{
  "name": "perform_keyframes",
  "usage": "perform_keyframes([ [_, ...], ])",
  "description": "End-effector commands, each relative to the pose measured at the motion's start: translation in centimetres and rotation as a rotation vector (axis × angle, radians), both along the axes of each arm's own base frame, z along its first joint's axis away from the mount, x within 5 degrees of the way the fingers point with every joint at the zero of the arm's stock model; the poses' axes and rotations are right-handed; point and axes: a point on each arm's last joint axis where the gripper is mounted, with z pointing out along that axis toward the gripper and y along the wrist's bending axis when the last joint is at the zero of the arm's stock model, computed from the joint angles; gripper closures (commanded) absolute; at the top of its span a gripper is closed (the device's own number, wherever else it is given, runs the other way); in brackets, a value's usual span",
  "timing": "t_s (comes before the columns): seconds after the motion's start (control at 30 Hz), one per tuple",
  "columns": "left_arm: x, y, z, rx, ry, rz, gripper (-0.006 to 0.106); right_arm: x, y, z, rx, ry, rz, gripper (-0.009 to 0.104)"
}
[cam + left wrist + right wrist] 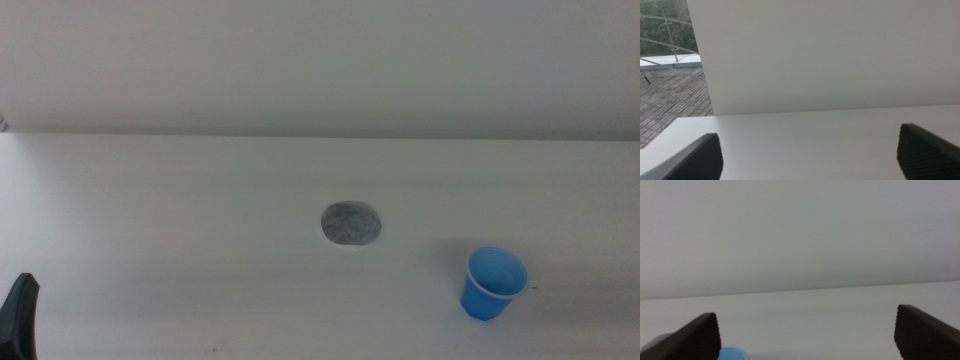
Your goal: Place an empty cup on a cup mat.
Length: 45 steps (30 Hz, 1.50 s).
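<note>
**On the white table: cup and mat apart, both arms waiting**

Near the table's point(150, 200) right front corner in the middle view stands the cup point(493, 284), upright, mouth up, with nothing visible inside it. The cup mat point(351, 223) lies flat near the centre, well apart from the cup and bare.

The left gripper point(810, 152) waits at the lower left edge of the middle view, jaws spread wide with nothing between them. The right gripper point(807, 330) is out of the middle view; its own camera shows its jaws equally wide and unloaded, with a sliver of the cup's blue rim point(731, 353) showing by one jaw.

The cup looks like thin plastic: probably very light, easy to tip or nudge, and likely to flex under a hard squeeze. Its tapered, smooth wall may slip downward out of a loose hold, so a gentle grip across the upper wall just below the rim seems the safest. The right arm appears better placed for it.
</note>
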Motion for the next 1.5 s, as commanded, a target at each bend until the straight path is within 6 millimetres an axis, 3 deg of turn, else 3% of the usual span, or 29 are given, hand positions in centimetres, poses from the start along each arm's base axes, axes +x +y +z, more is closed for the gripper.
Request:
perform_keyframes([
  [0.0, -0.1, -0.1, -1.1, 0.001, -0.013, -0.008, 0.007, -0.1, 0.0, -1.3, -0.022, 0.004, -0.007, 0.002],
  [0.03, -0.1, -0.1, -1.1, 0.001, -0.013, -0.008, 0.007, -0.1, 0.0, -1.3, -0.022, 0.004, -0.007, 0.002],
  [0.07, -0.1, -0.1, -1.1, 0.001, -0.013, -0.008, 0.007, -0.4, 0.0, 0.5, 0.013, -0.003, -0.006, 0.002],
  [0.17, -0.1, -0.1, -1.1, 0.001, -0.013, -0.008, 0.007, -0.3, 0.1, 2.5, 0.072, 0.022, 0.003, 0.002],
  [0.33, -0.1, -0.1, -1.1, 0.001, -0.013, -0.008, 0.007, 1.1, 0.4, 6.2, 0.122, 0.148, 0.032, 0.002],
  [0.5, -0.1, -0.1, -1.1, 0.001, -0.013, -0.008, 0.007, 3.9, 1.6, 10.1, 0.040, 0.289, 0.151, 0.002],
  [0.63, -0.1, -0.1, -1.1, 0.001, -0.013, -0.008, 0.007, 6.0, 2.7, 12.1, -0.136, 0.540, 0.271, 0.002],
  [0.8, -0.1, -0.1, -1.1, 0.001, -0.013, -0.008, 0.007, 9.3, 3.9, 13.8, -0.155, 0.806, 0.329, 0.002],
  [1.03, -0.1, -0.1, -1.1, 0.001, -0.013, -0.008, 0.007, 13.6, 4.7, 14.1, -0.153, 0.811, 0.324, 0.002],
  [1.47, -0.1, -0.1, -1.1, 0.001, -0.013, -0.008, 0.007, 17.5, 4.6, 10.2, -0.099, 0.983, 0.222, 0.002],
])
